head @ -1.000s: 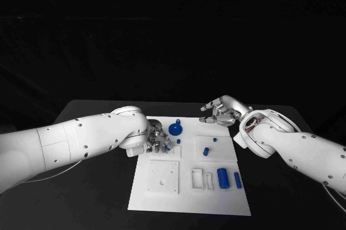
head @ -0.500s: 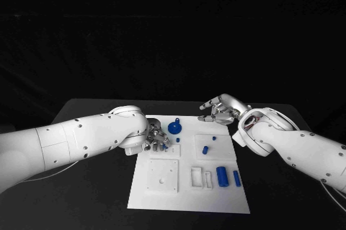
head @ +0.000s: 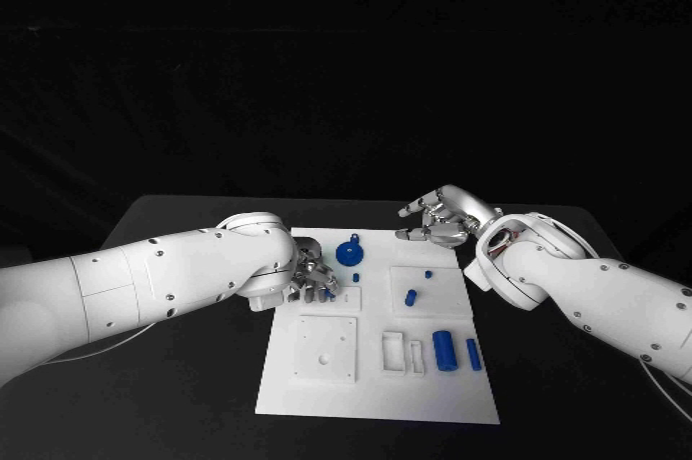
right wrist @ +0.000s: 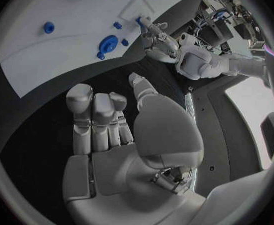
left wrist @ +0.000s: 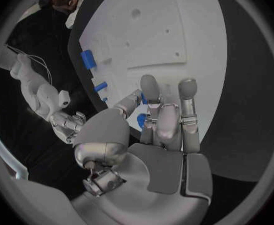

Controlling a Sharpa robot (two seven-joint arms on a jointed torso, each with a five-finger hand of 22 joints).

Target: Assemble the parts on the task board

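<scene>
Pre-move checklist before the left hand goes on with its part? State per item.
1. Left hand over task board: ok.
2. Small blue part at its fingers: ok; firm hold: cannot tell.
3. Part lined up with a seat: cannot tell.
4. Right hand holds nothing, off the board's far edge: ok.
5. Blue cylinders lie apart from both hands: ok.

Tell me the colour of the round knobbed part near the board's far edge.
Blue. The round knobbed part shows best in the head view, on the white task board.
</scene>
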